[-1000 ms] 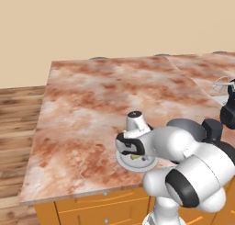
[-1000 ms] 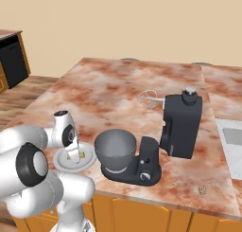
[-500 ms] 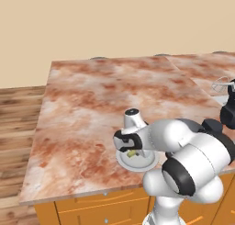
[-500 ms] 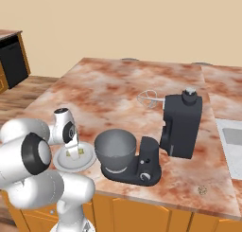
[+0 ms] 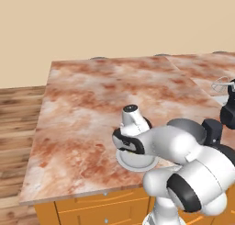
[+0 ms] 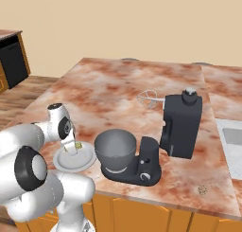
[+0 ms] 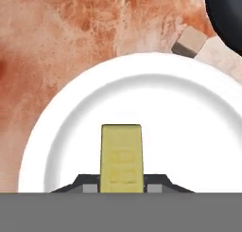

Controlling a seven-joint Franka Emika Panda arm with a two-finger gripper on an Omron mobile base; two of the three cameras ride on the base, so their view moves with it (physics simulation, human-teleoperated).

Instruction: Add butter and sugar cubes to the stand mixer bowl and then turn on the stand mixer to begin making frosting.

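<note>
Since a second ago the arm has risen slightly over the white plate (image 6: 71,162), and the tool (image 7: 121,187) has gone from spread wide to clamped on the butter (image 7: 121,157).

The hand view shows that grip plainly: a dark finger tip (image 7: 87,184) sits against each side of the pale-yellow, faintly ridged bar, which is held up above the plate, and a small tan sugar cube (image 7: 189,42) rests on the marbled tabletop (image 7: 61,41) just past the rim. The right base view shows instead the grey stand mixer bowl (image 6: 116,148) just beside the plate, seated on the black stand mixer (image 6: 177,127), whose head is tilted back with the whisk (image 6: 150,99) raised. In the left base view the arm covers most of the plate.
</note>
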